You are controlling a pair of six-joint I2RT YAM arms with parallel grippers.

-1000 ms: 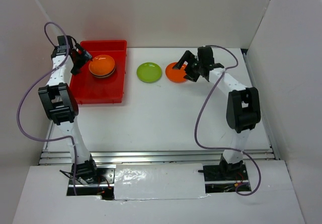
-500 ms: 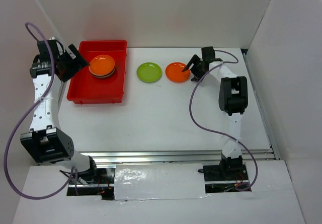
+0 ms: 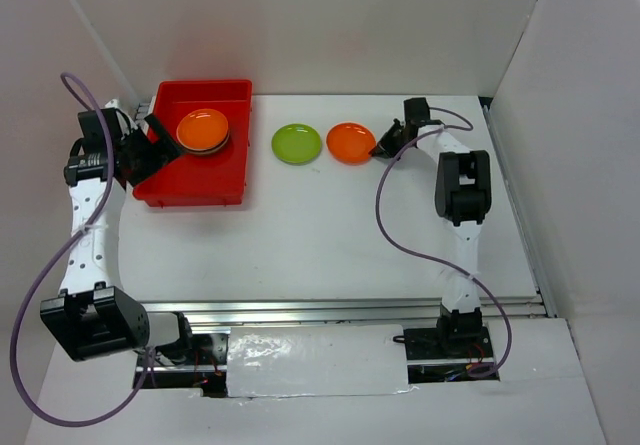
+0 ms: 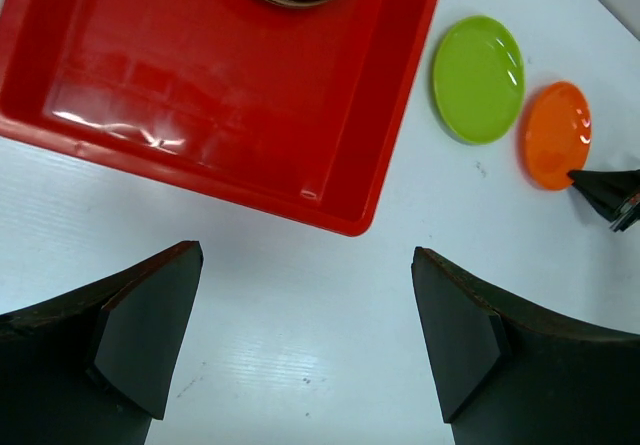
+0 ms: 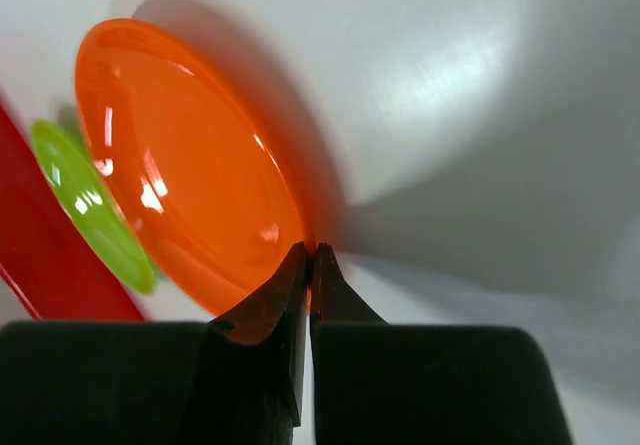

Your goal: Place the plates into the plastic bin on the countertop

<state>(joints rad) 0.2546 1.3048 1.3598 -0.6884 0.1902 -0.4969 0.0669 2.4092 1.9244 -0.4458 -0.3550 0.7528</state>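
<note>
- Two plates sit loose by the counter's far edge: the green plate and the orange plate.
- The right gripper is pinched tight on the orange plate's rim, probably the only grabbable bit.
- The left gripper hangs wide open with nothing in it beside the bin, I guess to stay clear.
- The bin is in the far left corner with a stack inside.

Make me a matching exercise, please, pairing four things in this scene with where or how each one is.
Things:
1. lime green plate
2. loose orange plate
3. plate stack
4. left arm's jaws

States:
A. inside the red bin
B. rim nipped by the right arm's jaws
C. wide open
D. lying untouched on the countertop

Pairs: 1-D, 2-B, 3-A, 4-C
</note>
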